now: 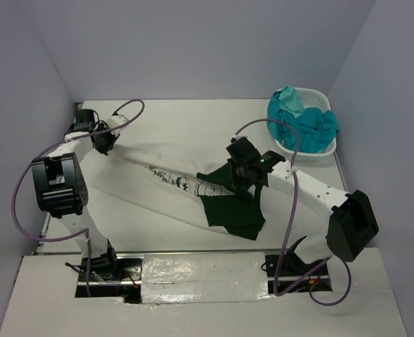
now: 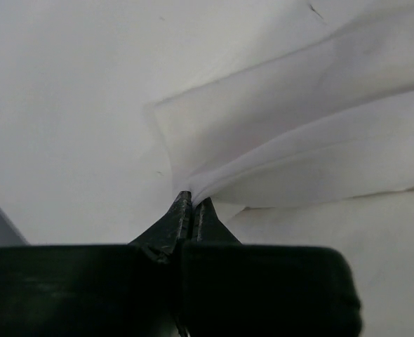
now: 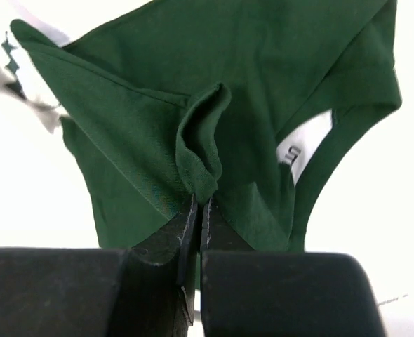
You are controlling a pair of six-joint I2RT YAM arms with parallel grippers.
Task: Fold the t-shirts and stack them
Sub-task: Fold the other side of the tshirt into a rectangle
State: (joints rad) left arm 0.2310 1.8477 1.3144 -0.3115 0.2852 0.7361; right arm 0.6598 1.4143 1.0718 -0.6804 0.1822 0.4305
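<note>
Top view, with both wrist views: an early stage of folding and stacking. The left gripper [image 1: 103, 142] is pinching a thin edge of the white shirt [image 1: 158, 175], its jaws pressed together on the cloth, as the left wrist view shows [image 2: 193, 203]. From that grip the white shirt is stretching as a long band across the table [image 1: 179, 126] towards the right, printed side showing near its middle. The right gripper [image 1: 244, 177] is clamping a raised fold of the dark green cloth [image 1: 231, 210], jaws likewise closed tight on the fabric in the right wrist view [image 3: 198, 200]. The green cloth [image 3: 137, 91] is hanging and spreading in an uneven crumple at the right end of the white; whether the two are tangled together or are parts of one shirt cannot be told.

Progress, as a judgement: nothing is showing as folded, and no stack is forming anywhere on the table. The cloth in hand is lying loose and unsquared. More cloth, a teal shirt [image 1: 312, 126] with a paler piece [image 1: 285, 98] above it, is sitting heaped in the laundry basket [image 1: 318, 156] at the far right corner, untouched. Remaining work therefore appears to be nearly all of it: flattening and folding the white and green cloth, then taking the pieces waiting in the basket and stacking the lot.
</note>
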